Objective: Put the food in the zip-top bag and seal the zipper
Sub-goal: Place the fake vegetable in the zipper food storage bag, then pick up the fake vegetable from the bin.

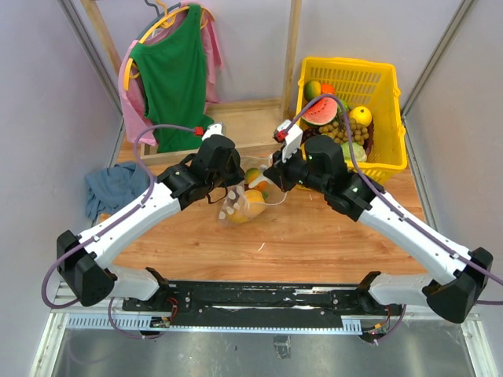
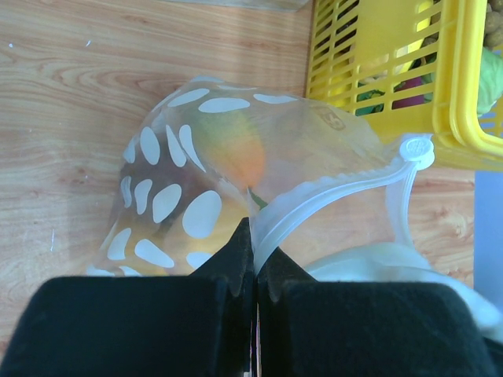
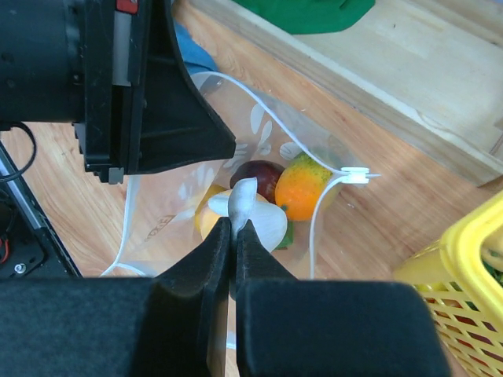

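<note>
The dotted clear zip-top bag (image 1: 238, 208) hangs from my left gripper, its mouth open. In the left wrist view my left gripper (image 2: 254, 236) is shut on the bag's zipper (image 2: 330, 196); the white slider (image 2: 416, 149) sits at the strip's end, and the green-orange mango (image 2: 236, 149) shows through the bag (image 2: 169, 204). In the right wrist view my right gripper (image 3: 234, 228) is shut on the tip of a white bulb-shaped toy food (image 3: 259, 216) at the bag's mouth. Below it lie the dark purple fruit (image 3: 258, 173), the mango (image 3: 302, 188) and a yellow fruit (image 3: 206, 224).
A yellow basket (image 1: 385, 86) holding several more toy foods stands at the back right, close to the bag. A blue cloth (image 1: 114, 188) lies at the left edge. A green shirt (image 1: 169, 75) hangs on a wooden rack at the back.
</note>
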Available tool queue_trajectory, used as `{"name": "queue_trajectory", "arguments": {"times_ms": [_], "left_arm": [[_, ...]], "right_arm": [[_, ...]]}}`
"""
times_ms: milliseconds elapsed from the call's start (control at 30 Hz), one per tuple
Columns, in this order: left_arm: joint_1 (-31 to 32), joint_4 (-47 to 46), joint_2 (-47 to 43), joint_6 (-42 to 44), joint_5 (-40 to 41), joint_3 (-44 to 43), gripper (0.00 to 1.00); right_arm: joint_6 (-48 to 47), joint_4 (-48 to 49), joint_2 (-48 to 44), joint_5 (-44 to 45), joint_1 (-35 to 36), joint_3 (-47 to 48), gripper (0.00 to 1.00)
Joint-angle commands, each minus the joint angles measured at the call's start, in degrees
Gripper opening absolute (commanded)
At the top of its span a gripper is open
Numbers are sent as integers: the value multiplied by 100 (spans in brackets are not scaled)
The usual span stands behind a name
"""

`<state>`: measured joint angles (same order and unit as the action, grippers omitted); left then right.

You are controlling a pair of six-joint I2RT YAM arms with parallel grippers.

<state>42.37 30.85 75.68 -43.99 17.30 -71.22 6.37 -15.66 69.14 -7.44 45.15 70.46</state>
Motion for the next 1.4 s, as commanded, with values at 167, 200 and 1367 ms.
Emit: {"name": "queue_trajectory", "arguments": {"times_ms": [167, 200, 1367], "left_arm": [[-45, -234, -136, 15, -109, 17, 0], [-45, -230, -141, 13, -139, 26, 0], [-45, 17, -256, 355, 231, 40, 0]], "right_arm": [[115, 860, 649, 522, 285, -324, 5], [183, 1027, 707, 598, 284, -382, 4], [-158, -1018, 839, 868, -1457, 1337, 82]]}}
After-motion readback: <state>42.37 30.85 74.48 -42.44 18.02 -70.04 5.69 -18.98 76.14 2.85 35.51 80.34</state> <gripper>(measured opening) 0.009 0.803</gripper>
